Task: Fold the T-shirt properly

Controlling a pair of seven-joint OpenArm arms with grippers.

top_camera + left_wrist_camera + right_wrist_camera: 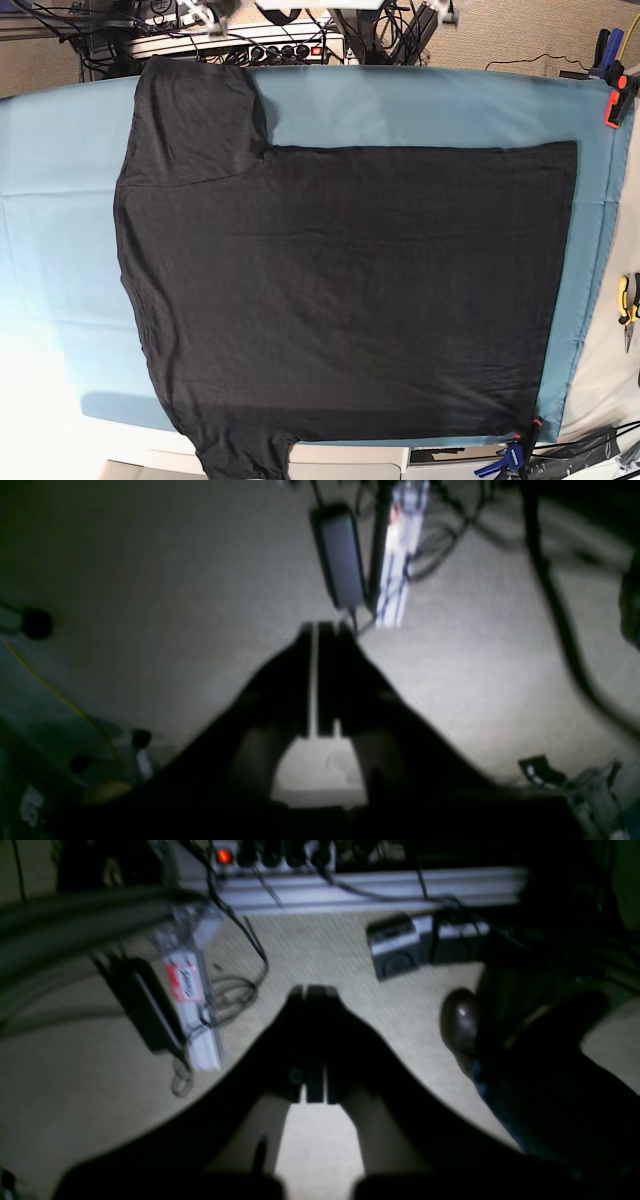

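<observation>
1. T-shirt, black, lies spread flat on the teal cloth that covers the surface, one sleeve reaching the far edge and the other hanging over the near edge.
2. Left claw has its fingers drawn together, empty, over pale carpet beside a black power brick.
3. Right claw is likewise pressed together and empty, above the same floor near cables and a power strip.
</observation>
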